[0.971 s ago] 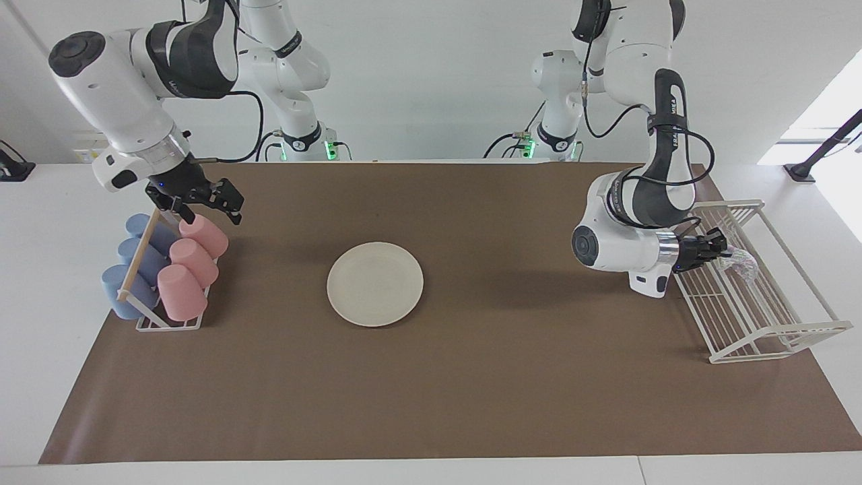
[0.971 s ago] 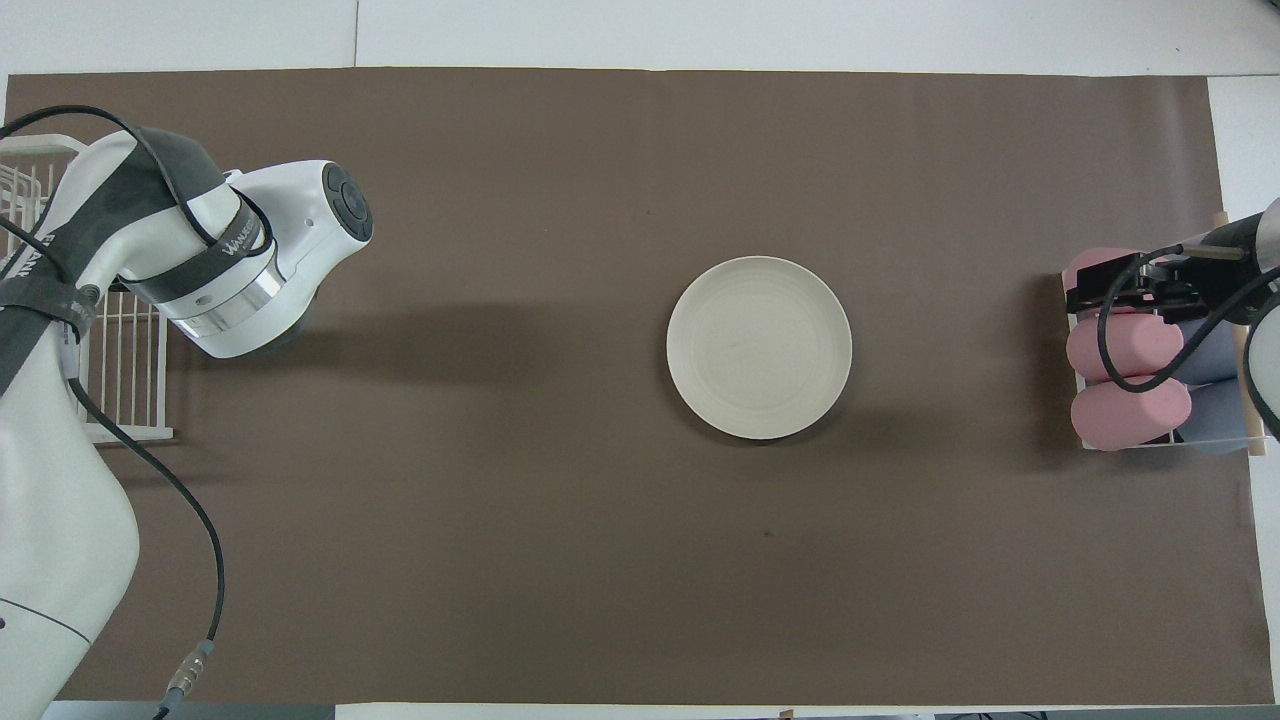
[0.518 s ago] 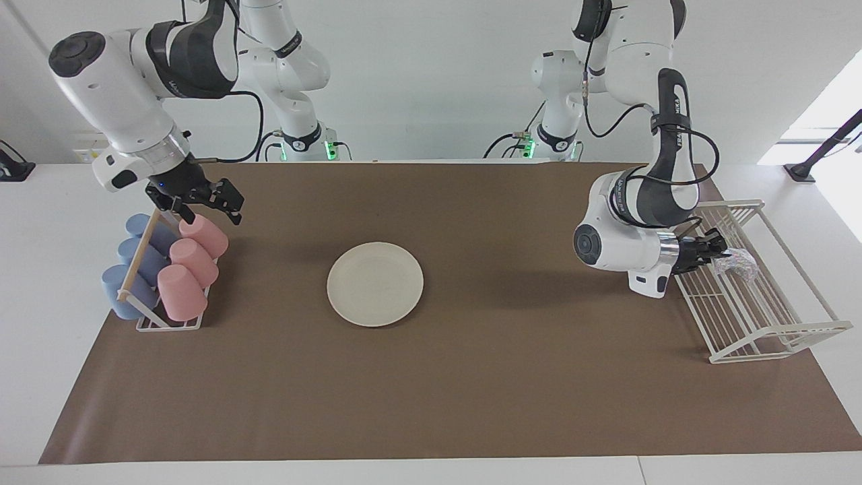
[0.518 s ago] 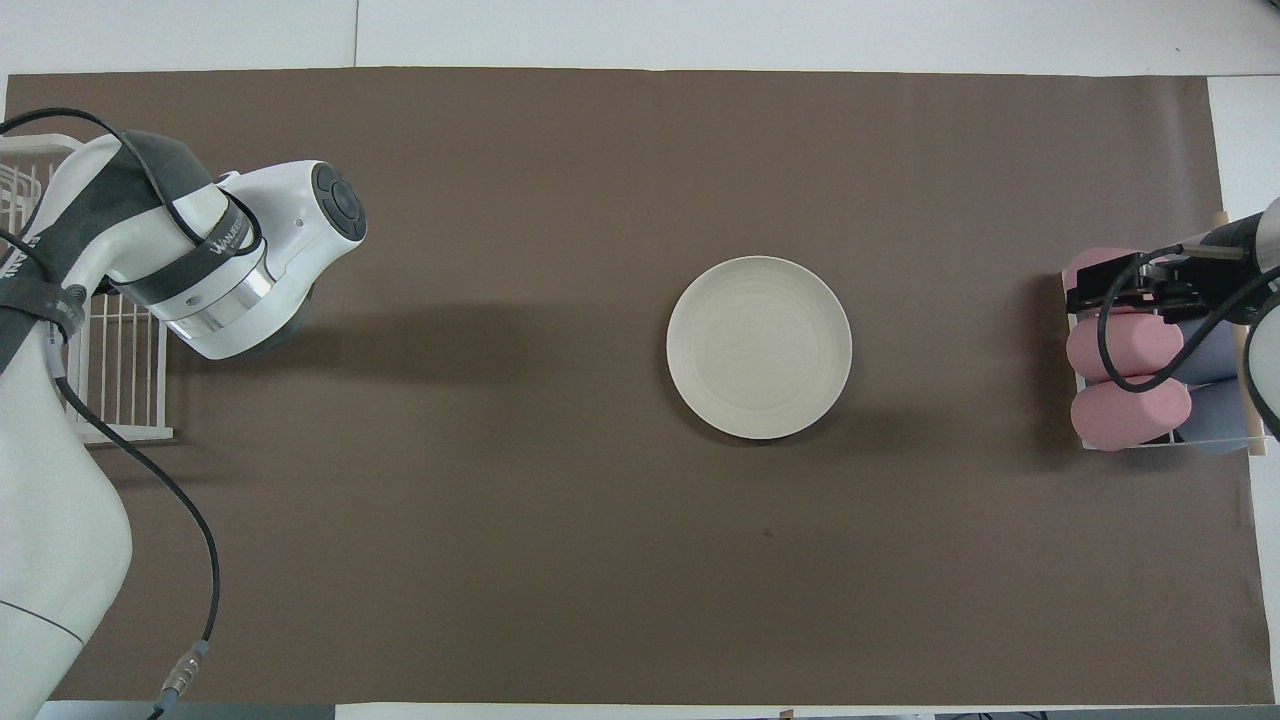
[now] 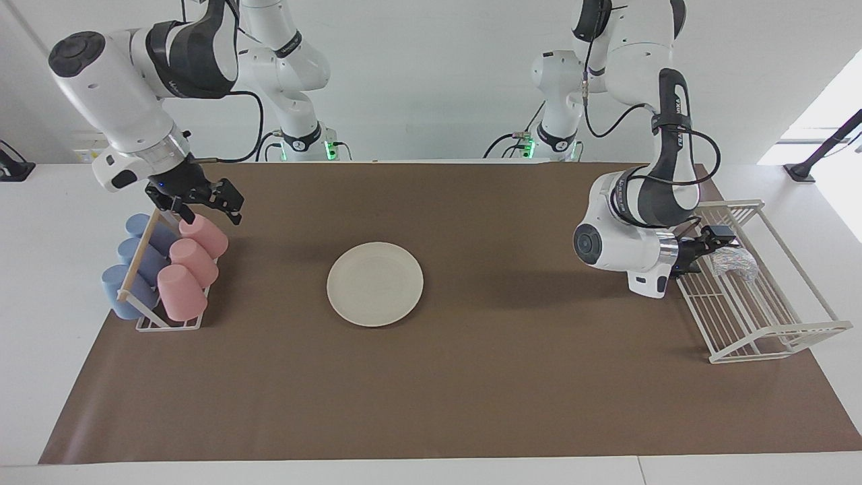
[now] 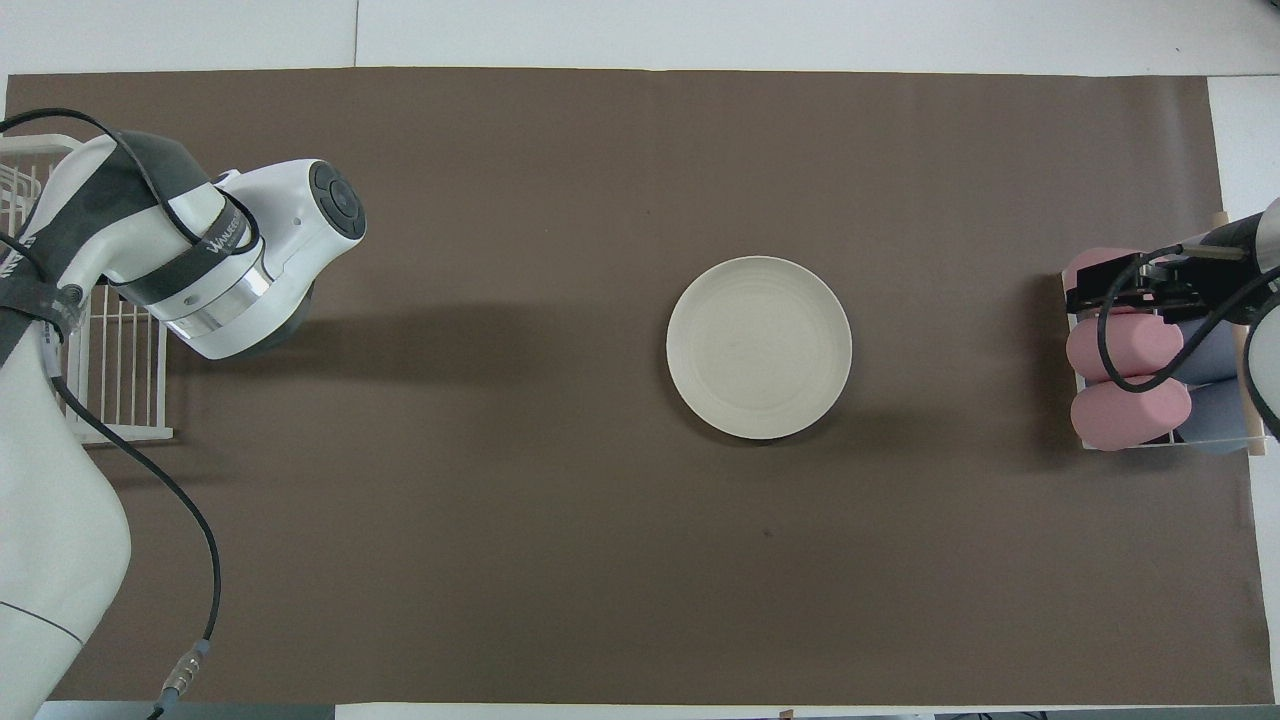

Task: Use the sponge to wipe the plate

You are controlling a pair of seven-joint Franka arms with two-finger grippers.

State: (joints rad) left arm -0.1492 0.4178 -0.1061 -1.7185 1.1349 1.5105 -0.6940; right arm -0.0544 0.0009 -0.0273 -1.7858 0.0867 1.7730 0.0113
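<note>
The cream-white plate [image 5: 375, 283] lies flat on the brown mat at mid-table; it also shows in the overhead view [image 6: 759, 347]. The silvery-grey sponge [image 5: 734, 261] is in the white wire rack [image 5: 774, 327] at the left arm's end of the table. My left gripper [image 5: 719, 244] reaches into that rack and is open at the sponge, no longer holding it. In the overhead view the left arm hides both gripper and sponge. My right gripper [image 5: 211, 214] is open and empty, waiting over the cups.
A small rack with pink cups [image 5: 192, 259] and blue cups [image 5: 128, 279] lying on their sides stands at the right arm's end. The wire rack [image 6: 120, 370] has raised rims. The brown mat [image 5: 471, 391] covers the table.
My left gripper has opened in the wire rack and let go of the sponge. The right arm and the plate have not moved.
</note>
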